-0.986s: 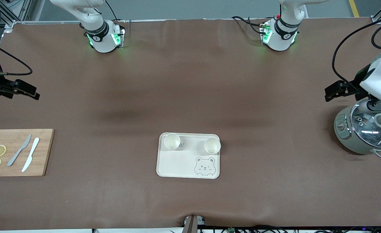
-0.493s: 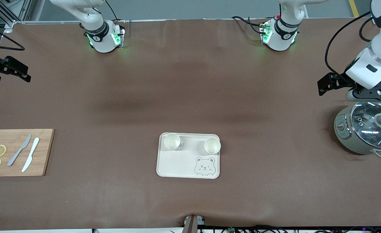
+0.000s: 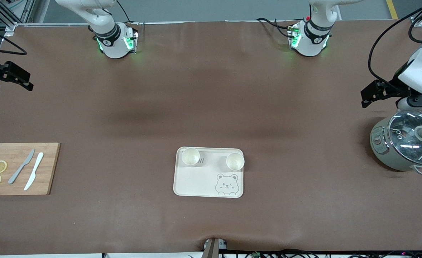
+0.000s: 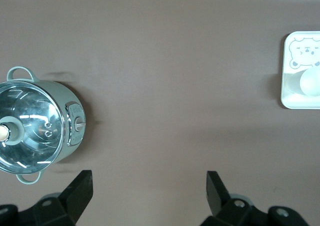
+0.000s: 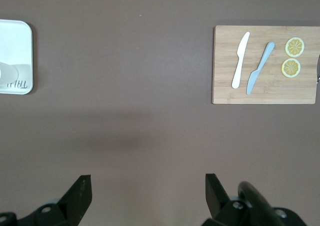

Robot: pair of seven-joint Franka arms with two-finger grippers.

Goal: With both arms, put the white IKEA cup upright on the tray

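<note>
Both tools hang spread and empty at the edges of the front view: the left tool (image 3: 370, 96) at the right edge, over the counter just above a grey-green pot (image 3: 406, 145) with a glass lid, the right tool (image 3: 17, 77) at the upper left, over bare counter above a wooden cutting board (image 3: 19, 168). At lower centre of that view, well apart from both, sits the cream tray (image 3: 196, 182), two white cups (image 3: 191, 156) (image 3: 235, 161) standing upright along its upper edge, the bear drawing at its lower right corner. The task looks done; the likeliest upset from here is a returning arm sweeping low and tipping a cup, or the left arm clipping the pot lid. The board carries two knives (image 3: 22, 171) (image 3: 34, 176) and two lemon slices (image 3: 0, 166). A brown mat covers the counter (image 3: 211, 100), rippled near the lower edge; grey floor shows along the top of the frame.
</note>
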